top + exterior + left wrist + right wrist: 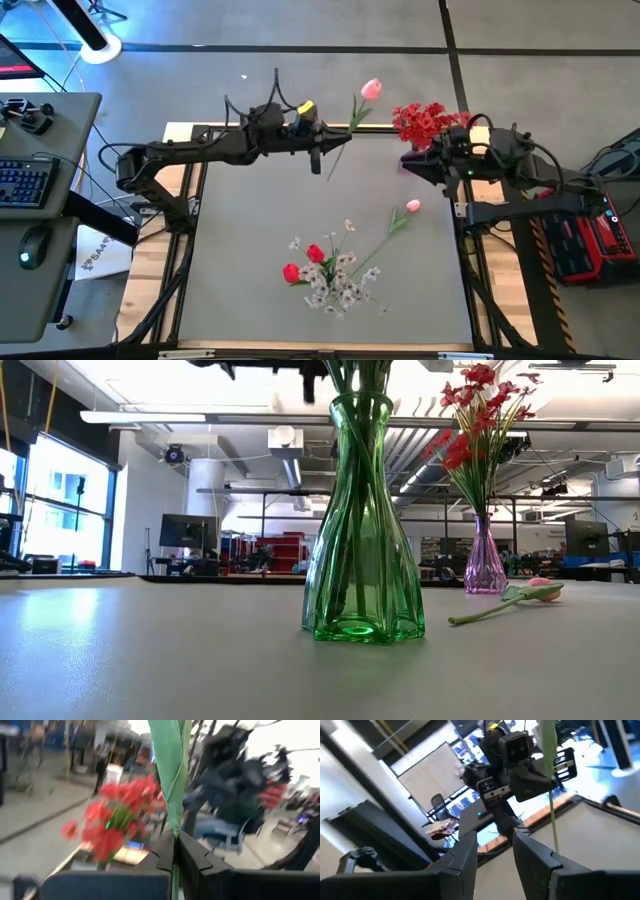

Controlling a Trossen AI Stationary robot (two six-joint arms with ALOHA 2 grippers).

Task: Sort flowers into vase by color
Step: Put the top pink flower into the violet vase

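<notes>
High view shows the left end effector (318, 137) raised near the far edge of the table (240, 250), its fingers pressed together on the green stem of a pink tulip (371, 89), whose head leans away toward the far side. The left wrist view confirms the pinch on the stem. The right end effector (408, 160) waits just beside the red blossoms (422, 121) standing in the pink vase (485, 565); its fingers stand partly apart and I see nothing between them. A second pink tulip (412, 206) lies on the table, and red tulips (303, 262) with white sprays (340, 283) stand in the green vase nearer the front. Judging by this, the carry step is in hand: the held tulip next needs to be brought to the right end effector and handed over.
</notes>
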